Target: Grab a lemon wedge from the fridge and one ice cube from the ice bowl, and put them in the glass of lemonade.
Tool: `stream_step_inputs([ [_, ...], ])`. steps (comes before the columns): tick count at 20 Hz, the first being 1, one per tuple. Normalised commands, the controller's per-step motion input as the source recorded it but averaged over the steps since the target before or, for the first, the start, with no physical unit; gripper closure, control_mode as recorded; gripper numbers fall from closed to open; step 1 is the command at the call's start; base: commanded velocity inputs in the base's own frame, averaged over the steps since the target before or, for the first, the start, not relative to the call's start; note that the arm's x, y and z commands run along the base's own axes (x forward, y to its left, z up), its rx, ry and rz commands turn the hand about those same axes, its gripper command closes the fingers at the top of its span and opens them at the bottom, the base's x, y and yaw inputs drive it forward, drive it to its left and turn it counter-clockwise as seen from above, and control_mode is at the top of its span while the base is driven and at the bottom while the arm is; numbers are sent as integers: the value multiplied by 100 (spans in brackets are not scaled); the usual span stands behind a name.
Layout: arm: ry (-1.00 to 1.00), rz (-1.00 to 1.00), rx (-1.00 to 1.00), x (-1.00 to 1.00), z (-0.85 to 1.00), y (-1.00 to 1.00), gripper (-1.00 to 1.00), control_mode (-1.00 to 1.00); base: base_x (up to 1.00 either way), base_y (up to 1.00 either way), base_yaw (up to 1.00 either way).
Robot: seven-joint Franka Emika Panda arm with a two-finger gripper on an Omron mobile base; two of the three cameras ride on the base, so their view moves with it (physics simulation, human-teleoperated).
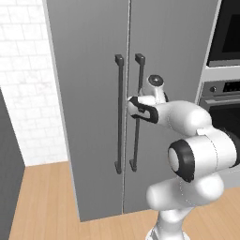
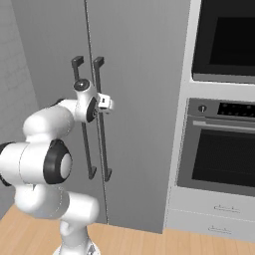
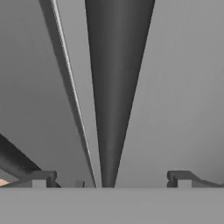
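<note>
The fridge (image 1: 93, 117) stood closed directly ahead of the arm, both doors shut. The gripper (image 3: 111, 178) was spread wide and held nothing, its fingertips (image 3: 41, 178) straddling the right door's dark handle (image 3: 114, 96) without touching it. The wall oven (image 2: 221, 144) stood just right of the fridge.

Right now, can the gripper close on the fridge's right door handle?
Probably yes. The gripper is open, and the right door handle runs up between its fingertips with nothing in the way. The fridge doors are both shut.
</note>
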Motion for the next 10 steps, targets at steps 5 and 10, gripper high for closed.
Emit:
stream_step_inputs([
  [5,0,0,0,66,-32,0,-100,-100,0,0,0],
  [10,0,0,0,54,-30,0,-100,-100,0,0,0],
])
